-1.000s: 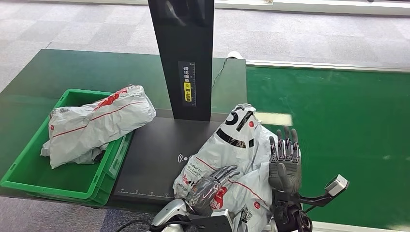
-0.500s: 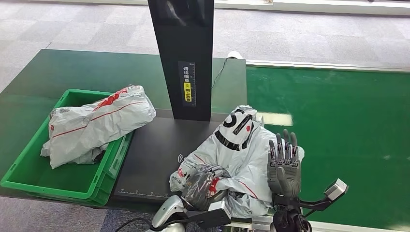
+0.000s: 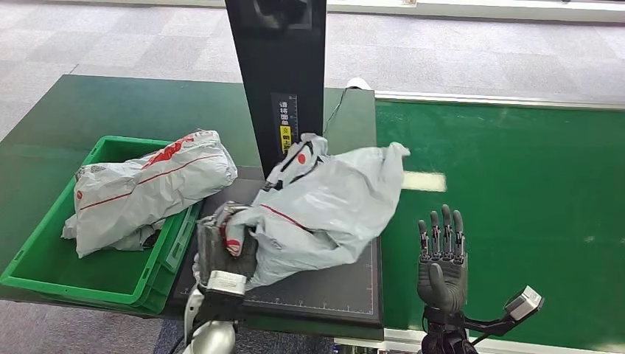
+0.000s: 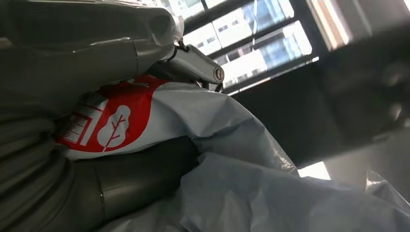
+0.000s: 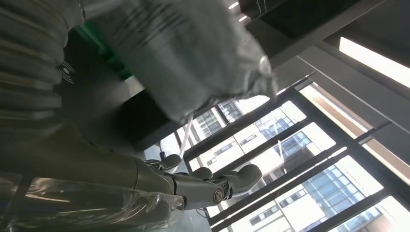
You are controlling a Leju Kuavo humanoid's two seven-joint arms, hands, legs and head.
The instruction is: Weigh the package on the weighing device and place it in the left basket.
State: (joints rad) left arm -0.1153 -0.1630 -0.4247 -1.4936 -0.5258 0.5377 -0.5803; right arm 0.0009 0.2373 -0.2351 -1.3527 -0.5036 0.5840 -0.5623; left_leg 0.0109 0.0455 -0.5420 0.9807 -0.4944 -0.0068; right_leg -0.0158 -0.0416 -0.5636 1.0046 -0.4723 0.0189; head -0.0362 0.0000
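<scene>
A grey plastic package [image 3: 320,210] with red and black print is lifted over the black weighing plate [image 3: 324,291]. My left hand [image 3: 225,251] grips its lower left corner, seen close in the left wrist view as a package [image 4: 217,159] clamped by thumb and fingers [image 4: 188,63]. My right hand [image 3: 441,258] stands upright over the green belt, to the right of the plate, fingers apart and holding nothing. The green basket [image 3: 44,254] lies to the left. The package [image 5: 183,58] appears blurred in the right wrist view, apart from my right hand [image 5: 193,186].
Another grey package [image 3: 147,188] lies in the green basket, overhanging its right rim. The black scanner column [image 3: 280,88] rises behind the plate. A green conveyor belt [image 3: 516,206] runs on the right. The dark green table [image 3: 110,110] extends to the back left.
My left hand has closed on the package, lifted it and carried it left across the plate toward the basket. My right hand has stayed open at the right.
</scene>
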